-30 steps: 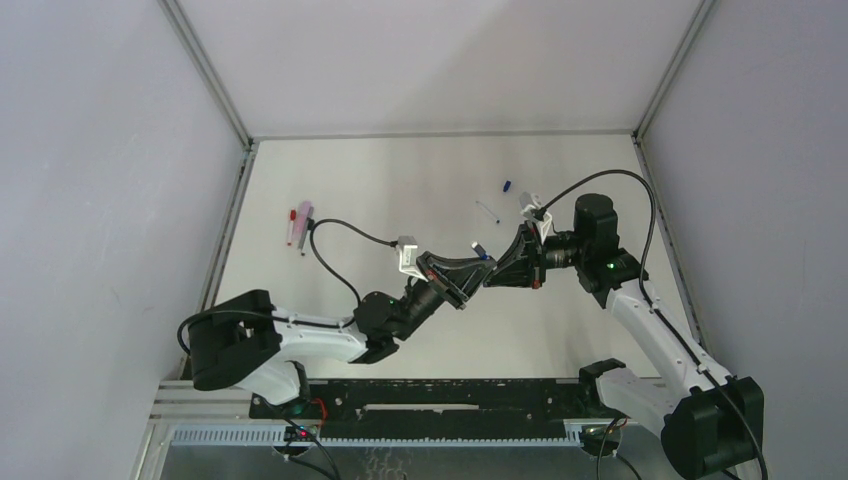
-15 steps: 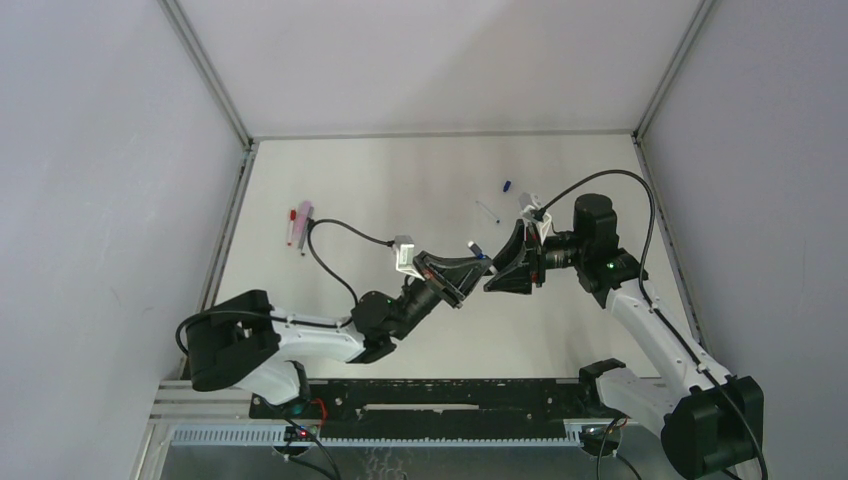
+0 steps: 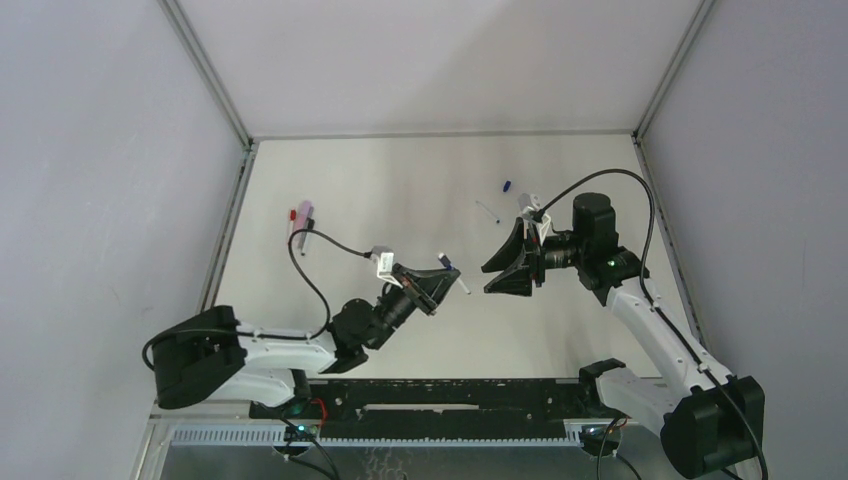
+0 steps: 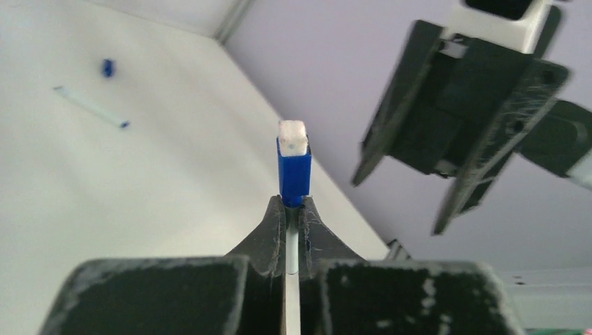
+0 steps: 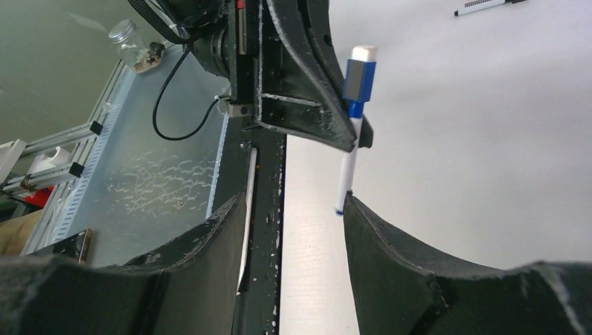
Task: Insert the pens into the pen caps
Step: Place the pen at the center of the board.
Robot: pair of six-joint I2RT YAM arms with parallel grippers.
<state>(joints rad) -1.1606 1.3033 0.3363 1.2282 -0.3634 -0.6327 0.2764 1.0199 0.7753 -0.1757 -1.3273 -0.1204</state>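
Left claw (image 4: 292,208) back, capped pen (image 5: 347,171) inside.

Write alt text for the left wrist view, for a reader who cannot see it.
The left tool pinches a blue-and-white pen at centre, pointing up the frame; the right tool hangs open at upper right. On the table at upper left lie a thin pen and a blue cap.

no legible text, label, brand or number anywhere. stick pen (image 5: 482,5) lying on the table (image 5: 489,139), top edge of right wrist view: dark print along the barrel, too small to read.
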